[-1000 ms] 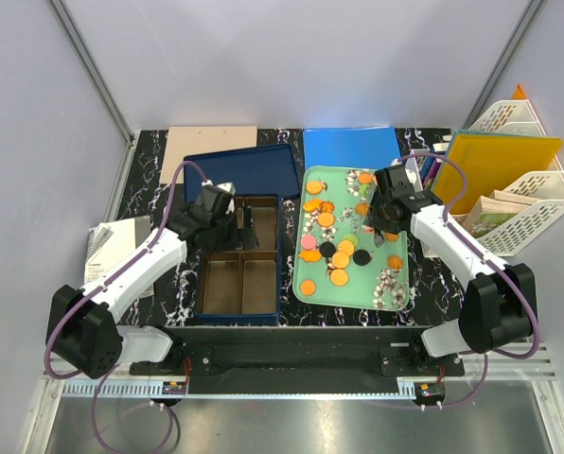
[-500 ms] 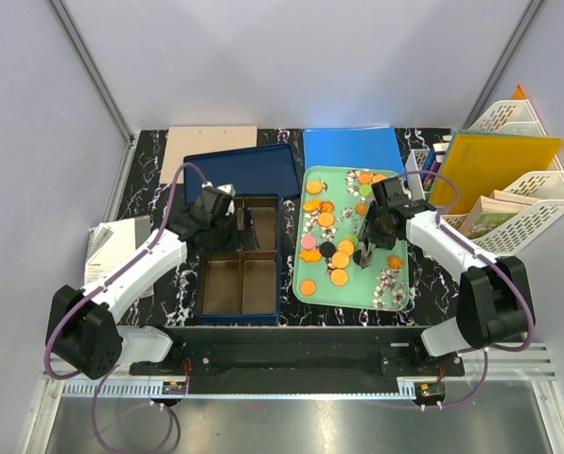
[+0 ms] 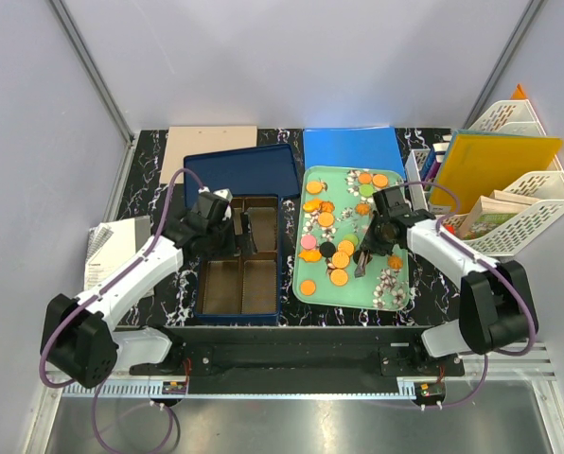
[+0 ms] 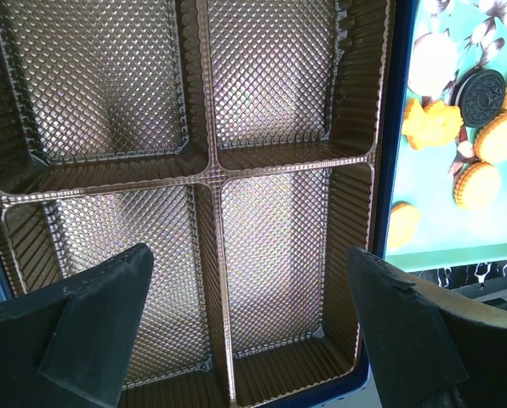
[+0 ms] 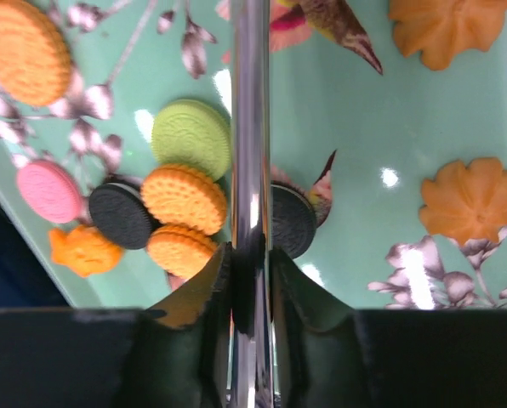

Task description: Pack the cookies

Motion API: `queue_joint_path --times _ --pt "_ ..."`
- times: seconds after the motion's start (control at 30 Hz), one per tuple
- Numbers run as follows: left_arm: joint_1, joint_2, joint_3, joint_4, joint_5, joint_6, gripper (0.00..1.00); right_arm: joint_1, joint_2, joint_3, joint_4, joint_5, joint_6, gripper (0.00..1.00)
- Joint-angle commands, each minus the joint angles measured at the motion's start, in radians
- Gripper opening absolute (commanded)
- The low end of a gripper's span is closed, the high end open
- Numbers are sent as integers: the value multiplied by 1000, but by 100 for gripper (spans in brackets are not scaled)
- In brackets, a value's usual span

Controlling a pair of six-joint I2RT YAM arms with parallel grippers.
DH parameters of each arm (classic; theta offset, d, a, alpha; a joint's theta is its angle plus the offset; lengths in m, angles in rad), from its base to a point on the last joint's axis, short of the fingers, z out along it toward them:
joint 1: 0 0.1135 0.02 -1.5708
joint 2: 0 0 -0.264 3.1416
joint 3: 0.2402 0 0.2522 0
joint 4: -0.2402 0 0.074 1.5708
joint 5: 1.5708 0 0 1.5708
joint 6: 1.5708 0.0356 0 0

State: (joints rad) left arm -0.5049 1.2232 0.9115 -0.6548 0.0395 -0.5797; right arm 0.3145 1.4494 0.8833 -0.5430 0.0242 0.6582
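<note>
The cookies (image 3: 327, 248) lie scattered on the mint-green tray (image 3: 396, 295), mostly orange, with pink, green and black ones among them. My right gripper (image 3: 373, 244) hovers over the tray's middle, shut on a thin shiny metal tool (image 5: 251, 127) that runs straight out between its jaws (image 5: 252, 272). Under the tool sit a green cookie (image 5: 190, 136), orange cookies (image 5: 184, 198) and a black cookie (image 5: 292, 219). My left gripper (image 4: 249, 323) stands open and holds nothing above the brown divided insert (image 4: 211, 166) of the blue box (image 3: 239, 310).
A blue lid (image 3: 242, 170) lies behind the box, with a beige board (image 3: 206, 142) and a blue folder (image 3: 351, 147) at the back. White file racks (image 3: 533, 194) with a yellow folder stand at the right. A booklet (image 3: 107, 251) lies at the left.
My right gripper has moved toward the near side over the tray with the metal tool, its jaws narrowing on it. The left gripper has shifted slightly over the insert and stays open.
</note>
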Motion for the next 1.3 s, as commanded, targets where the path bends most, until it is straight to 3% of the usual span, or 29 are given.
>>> queue_joint_path --times 0.0,0.1,0.33,0.53,0.67,0.77,0.83,1.0,1.27 --pt "-6 -34 -8 52 29 -19 99 -2 -95 2 49 -6 15 18" --pt "-4 -42 -11 66 34 -23 99 -2 -135 3 45 -7 15 0" --pt "-14 -33 -10 78 37 -35 99 6 -230 43 45 -147 -126 0" --pt "-24 -21 6 80 22 -37 99 106 -245 187 -107 -95 -310 0" --pt "-29 -13 9 81 20 -48 98 184 -167 281 -294 14 -361 15" --pt "-30 -8 9 80 13 -52 98 218 -135 325 -382 86 -358 7" --pt "-30 -5 6 80 10 -57 98 219 -147 330 -406 109 -342 9" --pt "-35 10 7 83 -1 -72 98 219 -182 342 -434 134 -335 33" --pt "-44 36 23 86 -1 -78 98 219 -190 349 -428 126 -327 52"
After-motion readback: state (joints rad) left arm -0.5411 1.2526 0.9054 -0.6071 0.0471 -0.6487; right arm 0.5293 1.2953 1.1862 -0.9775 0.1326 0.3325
